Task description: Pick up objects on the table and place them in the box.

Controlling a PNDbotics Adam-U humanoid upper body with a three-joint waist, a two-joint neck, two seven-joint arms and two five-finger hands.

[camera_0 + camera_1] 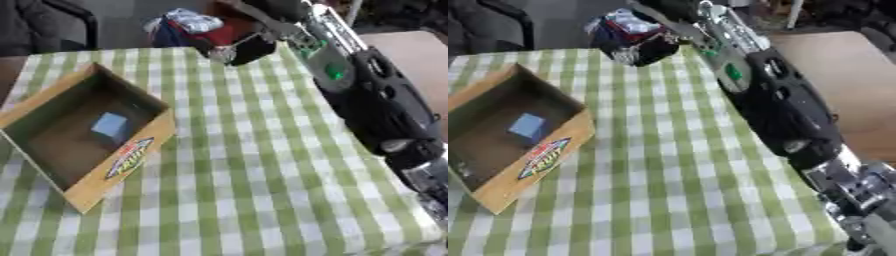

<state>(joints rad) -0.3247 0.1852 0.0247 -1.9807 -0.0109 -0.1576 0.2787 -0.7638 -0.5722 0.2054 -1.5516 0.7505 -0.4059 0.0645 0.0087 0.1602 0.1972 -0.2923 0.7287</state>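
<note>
Reaching diagonally from the lower right of the frame to the top centre, the right arm [385, 115] stretches across the green checked tablecloth [245, 165] toward the far edge of the table. Its right hand [238, 50] sits at the top centre, well in front of a bundle of blue, white and red stuff [188, 27] beyond the table's far edge (I cannot make out what it is, only the colours). The dark fingers look curled toward that bundle, but they neither hold it nor lie beside it.

What matters next is the line between hand and box. The cardboard box [140, 150] lies at the left of the frame, open side up, its long axis running from lower left to upper right, with a printed label on the near wall and a pale blue square [110, 124] on its floor. From the hand, the box lies down and to the left, well apart, with bare cloth between them.

My judgement: once an object is in the grasp, the arm must swing left and draw back toward the robot, crossing the box's upper right wall before letting go. The left hand shows in neither view, though the box lies on its side of the table. The risk I see is the load clipping that wall on the way in.
</note>
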